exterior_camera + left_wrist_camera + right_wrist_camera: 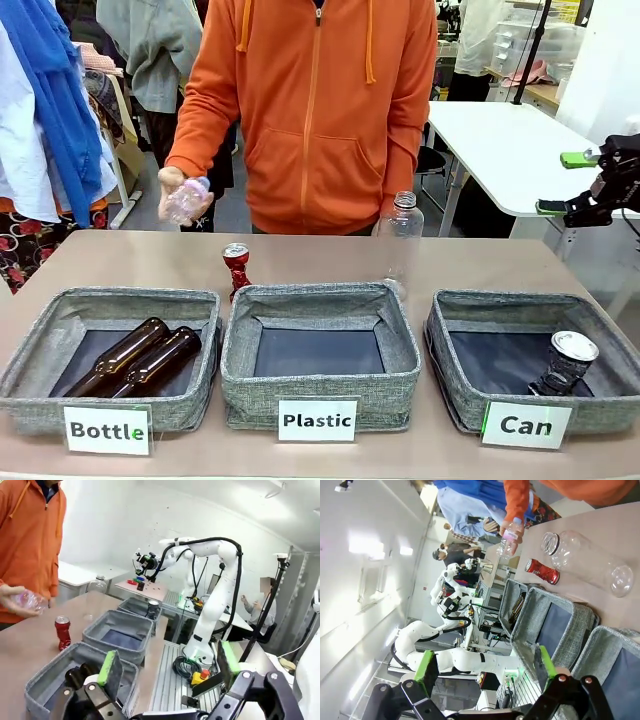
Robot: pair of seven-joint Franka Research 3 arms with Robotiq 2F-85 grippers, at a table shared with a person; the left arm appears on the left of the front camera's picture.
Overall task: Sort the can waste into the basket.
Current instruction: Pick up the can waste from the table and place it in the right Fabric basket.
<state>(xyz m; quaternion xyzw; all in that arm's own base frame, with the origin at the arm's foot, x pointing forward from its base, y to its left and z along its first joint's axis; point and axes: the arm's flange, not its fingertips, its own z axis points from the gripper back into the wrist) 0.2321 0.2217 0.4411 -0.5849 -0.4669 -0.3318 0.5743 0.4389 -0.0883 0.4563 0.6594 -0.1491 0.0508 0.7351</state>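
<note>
A crushed red can (236,268) stands upright on the table behind the gap between the "Bottle" and "Plastic" bins; it also shows as the red can (62,631) and the red can (542,571). A dark can (565,362) with a silver top lies in the grey "Can" basket (455,350) at the right, also seen as the dark can (153,609). My right gripper (565,183) hangs open high above the table's right end, far from both cans. In the wrist views my left gripper (169,662) and right gripper (485,665) stand open with nothing between the fingers.
The "Bottle" bin (40,345) holds two brown bottles (140,360); the "Plastic" bin (320,385) holds nothing. A clear plastic bottle (400,235) stands behind the Plastic bin. A person in an orange hoodie holds a crumpled plastic bottle (187,198) over the far left edge.
</note>
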